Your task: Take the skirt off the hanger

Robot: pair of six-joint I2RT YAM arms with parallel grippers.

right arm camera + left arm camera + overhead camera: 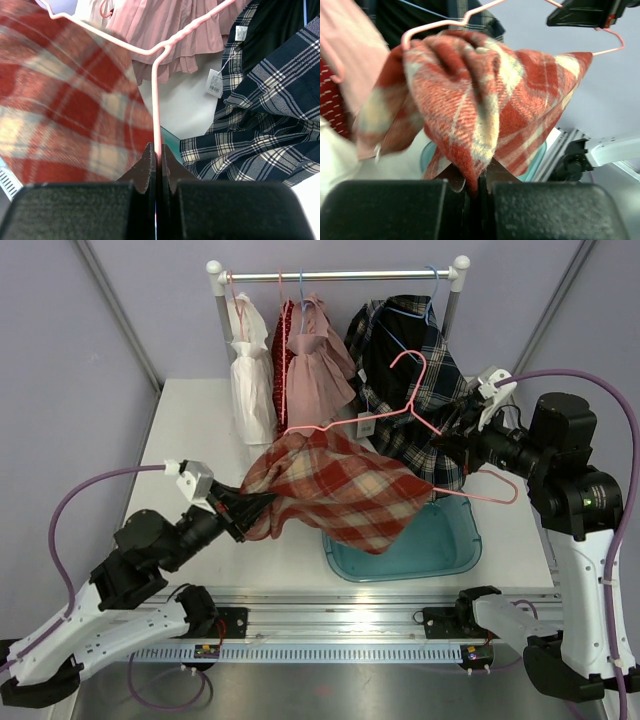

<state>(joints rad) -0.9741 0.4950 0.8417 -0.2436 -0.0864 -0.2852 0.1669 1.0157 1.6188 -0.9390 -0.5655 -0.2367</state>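
Note:
A red, cream and orange plaid skirt hangs stretched on a pink wire hanger above the table. My left gripper is shut on the skirt's left corner; the cloth bunches into the jaws. My right gripper is shut on the hanger's wire at the right side and holds it up. In the right wrist view the skirt fills the left. The skirt's right part still lies along the hanger's lower bar.
A teal bin sits on the white table under the skirt. A clothes rail at the back holds a white garment, a pink dress and a dark plaid garment.

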